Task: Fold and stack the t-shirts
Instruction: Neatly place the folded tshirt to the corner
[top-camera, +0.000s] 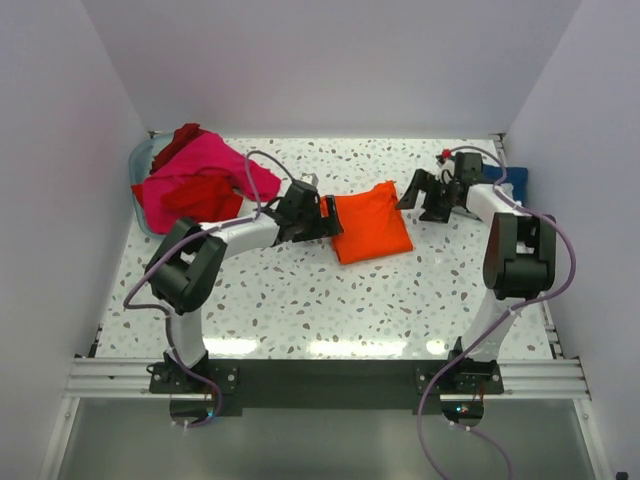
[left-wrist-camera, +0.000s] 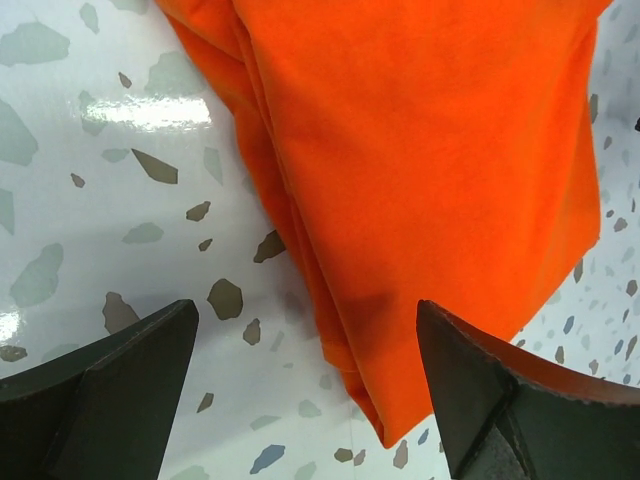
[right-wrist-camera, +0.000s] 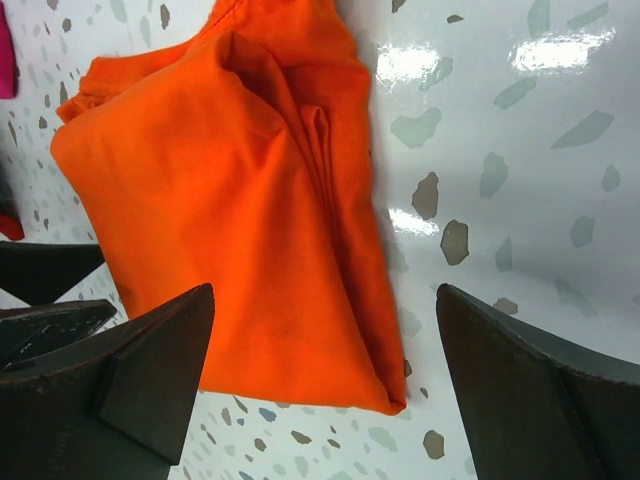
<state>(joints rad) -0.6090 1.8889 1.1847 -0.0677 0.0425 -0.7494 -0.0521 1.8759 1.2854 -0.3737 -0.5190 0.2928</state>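
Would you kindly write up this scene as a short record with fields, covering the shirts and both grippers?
orange t-shirt: folded, lying flat at mid-table
left gripper: open, fingers either side of the orange shirt's edge, holding nothing
right gripper: open, over the shirt's opposite corner, holding nothing
hot pink t-shirt: unfolded, heaped at far left
red t-shirt: crumpled on top of the pink one
blue cloth: far right, mostly hidden behind the right arm
folded so far: the orange one and the blue one
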